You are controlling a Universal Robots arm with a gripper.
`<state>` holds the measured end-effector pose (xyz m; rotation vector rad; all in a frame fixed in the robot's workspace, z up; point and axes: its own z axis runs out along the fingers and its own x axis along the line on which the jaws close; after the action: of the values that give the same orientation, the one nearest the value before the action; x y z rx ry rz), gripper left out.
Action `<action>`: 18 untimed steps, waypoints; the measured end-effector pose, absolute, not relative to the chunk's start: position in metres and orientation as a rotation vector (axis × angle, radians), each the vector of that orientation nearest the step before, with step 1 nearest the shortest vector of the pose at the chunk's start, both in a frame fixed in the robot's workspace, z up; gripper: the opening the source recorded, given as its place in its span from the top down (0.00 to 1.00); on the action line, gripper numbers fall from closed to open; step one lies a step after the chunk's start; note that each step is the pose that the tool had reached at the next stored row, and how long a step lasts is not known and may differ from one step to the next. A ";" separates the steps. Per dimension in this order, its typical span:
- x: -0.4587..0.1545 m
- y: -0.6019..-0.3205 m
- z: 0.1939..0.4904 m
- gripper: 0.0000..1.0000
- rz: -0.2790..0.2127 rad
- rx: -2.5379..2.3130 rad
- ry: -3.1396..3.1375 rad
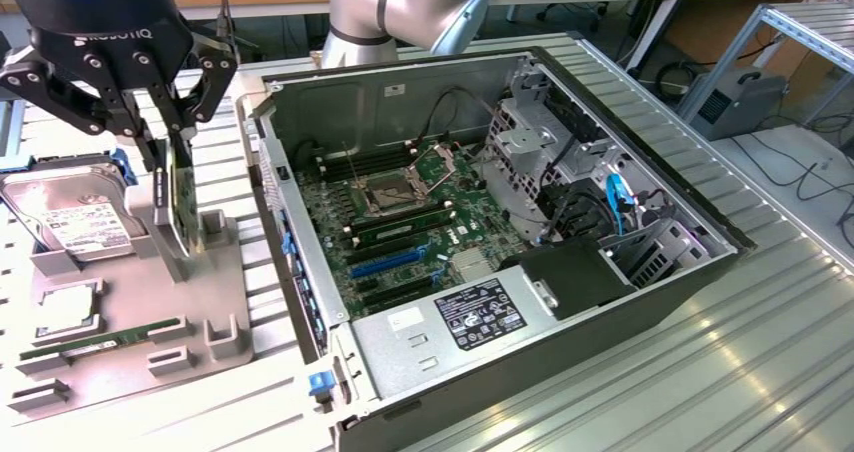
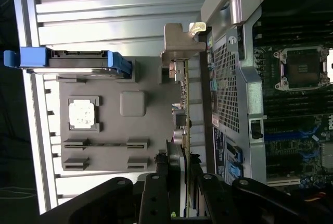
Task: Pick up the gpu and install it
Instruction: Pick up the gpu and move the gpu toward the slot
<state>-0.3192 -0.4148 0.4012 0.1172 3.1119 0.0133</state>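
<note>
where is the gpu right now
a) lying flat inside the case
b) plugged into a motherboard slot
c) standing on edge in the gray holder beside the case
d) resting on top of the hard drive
c: the gpu stands upright on its edge in the gray holder, outside the open computer case, with the gripper down at its top edge.

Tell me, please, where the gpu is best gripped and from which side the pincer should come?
Probably best to take the gpu by its top long edge, pinching across its thin board and coming straight down from above. It stands on edge in the grey tray, with both flat faces free. The pincer hangs directly over it.
</note>
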 end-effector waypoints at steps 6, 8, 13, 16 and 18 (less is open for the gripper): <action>-0.319 -0.415 0.405 0.73 0.013 0.117 3.112; -0.319 -0.415 0.406 0.73 0.013 0.117 3.112; -0.319 -0.415 0.409 0.73 0.013 0.117 3.112; -0.319 -0.415 0.411 0.73 0.012 0.117 3.112; -0.319 -0.415 0.413 0.73 0.012 0.117 3.112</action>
<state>-0.3192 -0.4148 0.4127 0.1172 3.1119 0.0121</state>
